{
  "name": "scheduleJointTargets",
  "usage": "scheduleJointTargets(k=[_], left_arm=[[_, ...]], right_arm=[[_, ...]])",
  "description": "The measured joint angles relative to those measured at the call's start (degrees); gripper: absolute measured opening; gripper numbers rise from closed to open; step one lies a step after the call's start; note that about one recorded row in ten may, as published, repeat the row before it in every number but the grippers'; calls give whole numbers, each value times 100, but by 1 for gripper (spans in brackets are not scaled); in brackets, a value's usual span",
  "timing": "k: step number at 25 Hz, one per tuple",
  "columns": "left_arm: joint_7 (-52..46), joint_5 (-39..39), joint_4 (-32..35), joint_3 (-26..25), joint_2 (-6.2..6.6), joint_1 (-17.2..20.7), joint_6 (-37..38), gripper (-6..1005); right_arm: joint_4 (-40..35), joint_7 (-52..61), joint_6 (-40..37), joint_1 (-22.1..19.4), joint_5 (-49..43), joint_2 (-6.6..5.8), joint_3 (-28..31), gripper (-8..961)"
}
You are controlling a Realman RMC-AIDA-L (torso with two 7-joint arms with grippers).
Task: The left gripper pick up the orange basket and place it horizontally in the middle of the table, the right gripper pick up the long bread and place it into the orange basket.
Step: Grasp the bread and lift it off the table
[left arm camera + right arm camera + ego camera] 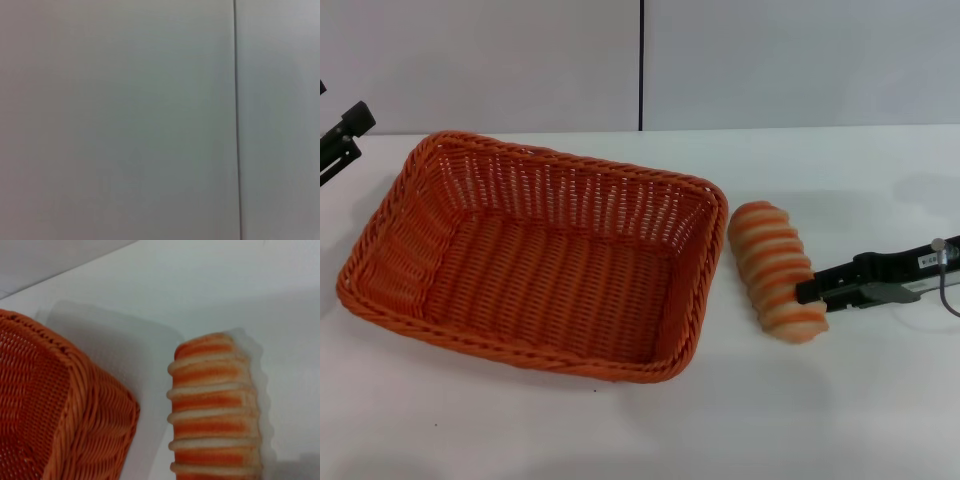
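The orange basket (416, 322) lies lengthwise across the middle of the white table (820, 420), empty and resting flat. Just right of it lies the long bread (775, 270), striped side up, a small gap away from the basket's right rim. My right gripper (802, 292) reaches in low from the right edge, its tip against the bread's near right side. The right wrist view shows the long bread (215, 410) close up beside a corner of the orange basket (75, 415). My left gripper (353, 134) hangs open at the far left edge, apart from the basket.
A grey wall (770, 60) with a dark vertical seam backs the table. The left wrist view shows only that wall (125, 120). Bare tabletop lies in front of the basket and behind the bread.
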Motion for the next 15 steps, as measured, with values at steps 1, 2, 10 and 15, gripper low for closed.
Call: scheduleJointTargets(k=[1,2,10,15], left_arm=[[0,0,0,0,0,0,0,676],[0,0,0,0,0,0,0,676],[8,-20,-20,-100,-3,18,40,676],[0,-55,-22,-118,-6,64,103,676]], right_arm=[[32,-13,49,12,1,2,0,544],[53,-34,86,24,7,12,0,543],[84,-205,327,99,117,142,3,541],[190,-380,485,93,341,167,10,540]])
